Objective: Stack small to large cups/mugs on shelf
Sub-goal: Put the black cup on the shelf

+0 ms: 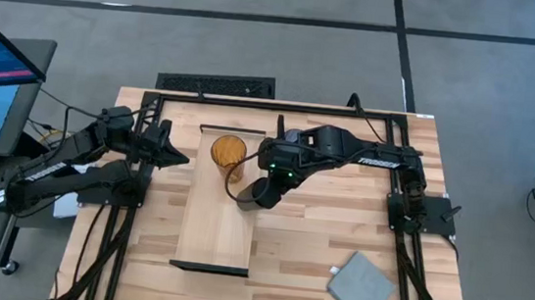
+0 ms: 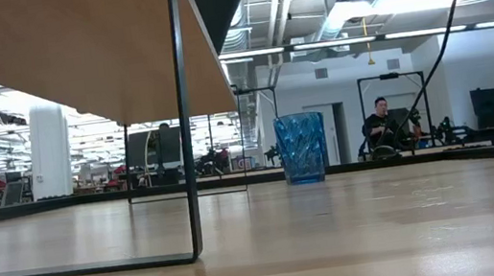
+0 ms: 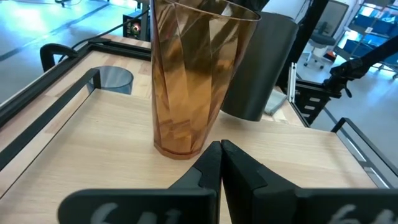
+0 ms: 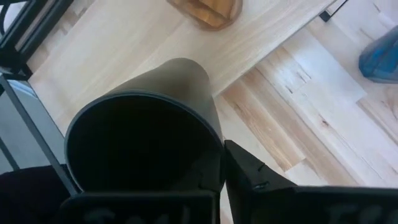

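Note:
The amber cup (image 1: 229, 152) stands upright on the far part of the light-wood shelf (image 1: 210, 233); it fills the left wrist view (image 3: 193, 81). My right gripper (image 1: 269, 182) is shut on the black cup (image 1: 261, 193) above the shelf's right edge, just beside the amber cup. The blue cup (image 2: 302, 148) stands upright on the tabletop and shows in the right wrist view (image 4: 380, 56); in the high view the right arm hides it. My left gripper (image 1: 180, 157) is shut and empty at the shelf's left edge, pointing at the amber cup (image 3: 221, 158). My right gripper holds the black cup by its rim (image 4: 212, 144), the wall between the two fingers, one finger (image 4: 249, 171) outside; the other seems to be inside the dark mouth. The cup is lifted clear and tilted, its base (image 4: 183, 71) pointing down toward the shelf.
A flat grey square pad (image 1: 363, 285) lies at the table's near right. Dark frame rails (image 1: 408, 223) run along both table sides. The shelf stands on thin dark legs (image 2: 184, 118). A person sits in the room far behind the table (image 2: 383, 124).

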Robot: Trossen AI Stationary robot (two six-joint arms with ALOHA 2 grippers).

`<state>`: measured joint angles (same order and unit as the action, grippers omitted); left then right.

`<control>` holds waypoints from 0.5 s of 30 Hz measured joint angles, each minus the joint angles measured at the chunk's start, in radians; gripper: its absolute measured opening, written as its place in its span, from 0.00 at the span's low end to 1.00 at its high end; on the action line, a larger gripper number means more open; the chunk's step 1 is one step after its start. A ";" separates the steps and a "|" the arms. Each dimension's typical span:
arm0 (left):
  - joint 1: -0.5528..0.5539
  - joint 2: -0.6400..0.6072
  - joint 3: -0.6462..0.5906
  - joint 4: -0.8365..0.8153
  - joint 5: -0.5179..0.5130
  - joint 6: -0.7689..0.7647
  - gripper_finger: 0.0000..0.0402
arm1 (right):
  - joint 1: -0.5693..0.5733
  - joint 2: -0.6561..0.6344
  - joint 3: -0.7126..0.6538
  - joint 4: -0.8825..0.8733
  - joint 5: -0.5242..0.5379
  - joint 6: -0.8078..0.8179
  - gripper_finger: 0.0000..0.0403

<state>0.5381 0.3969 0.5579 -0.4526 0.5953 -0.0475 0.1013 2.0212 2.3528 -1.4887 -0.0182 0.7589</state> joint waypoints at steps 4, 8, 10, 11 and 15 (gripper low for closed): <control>0.000 0.000 0.000 0.000 0.000 -0.001 0.00 | 0.001 0.000 0.000 0.000 -0.003 0.000 0.07; 0.000 0.000 0.000 0.000 0.000 -0.001 0.00 | 0.001 0.010 0.000 0.001 -0.004 0.000 0.08; 0.000 0.000 0.000 0.000 0.000 -0.001 0.00 | 0.001 0.016 -0.002 -0.001 -0.007 -0.001 0.08; 0.000 0.000 0.000 0.000 0.000 -0.001 0.00 | 0.001 0.016 -0.002 0.002 -0.009 -0.005 0.09; 0.000 0.000 0.000 -0.001 0.000 -0.001 0.00 | 0.001 0.029 0.000 0.016 -0.012 -0.016 0.10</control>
<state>0.5382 0.3967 0.5579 -0.4534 0.5951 -0.0483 0.1023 2.0500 2.3523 -1.4732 -0.0303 0.7429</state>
